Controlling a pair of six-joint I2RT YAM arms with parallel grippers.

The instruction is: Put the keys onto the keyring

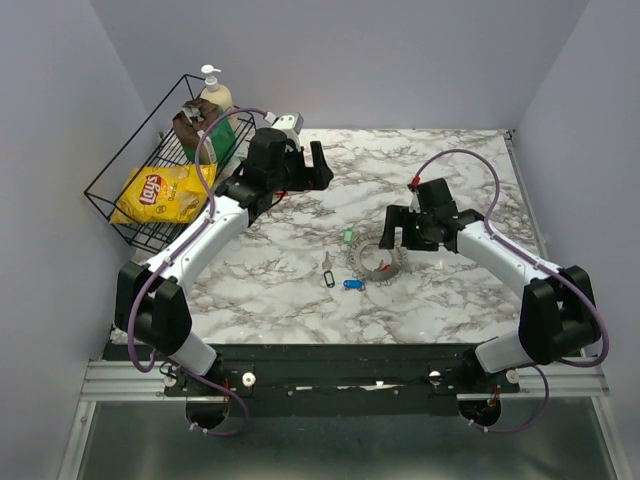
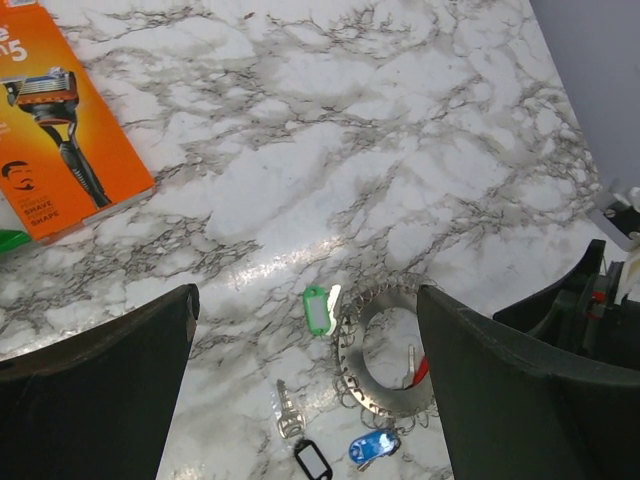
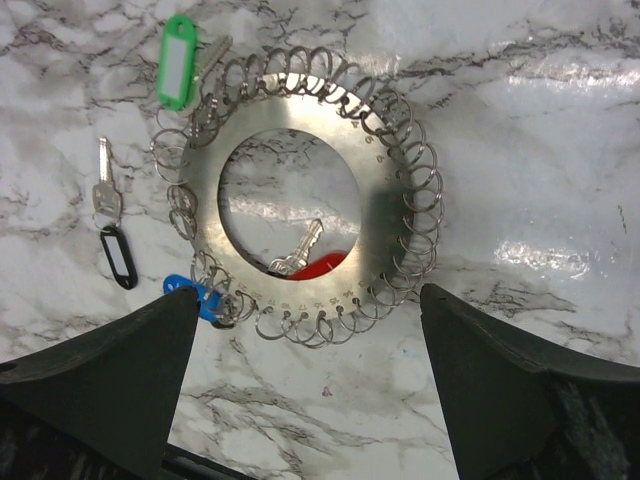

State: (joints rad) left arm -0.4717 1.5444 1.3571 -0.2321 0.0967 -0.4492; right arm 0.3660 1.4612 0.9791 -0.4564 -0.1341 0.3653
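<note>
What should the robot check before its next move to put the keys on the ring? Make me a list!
1. Right gripper open and empty: ok.
2. Left gripper open and empty: ok.
3. Keyring lying flat under the right gripper: ok.
4. Black-tagged key on the keyring: not ok, it lies apart.
5. Red-tagged key, in the hole, hooked on: cannot tell.
6. Green-tagged key and blue-tagged key, at the rim, hooked on: cannot tell.

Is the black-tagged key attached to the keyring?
No, the black-tagged key lies apart from the keyring, touching none of its loops.
</note>
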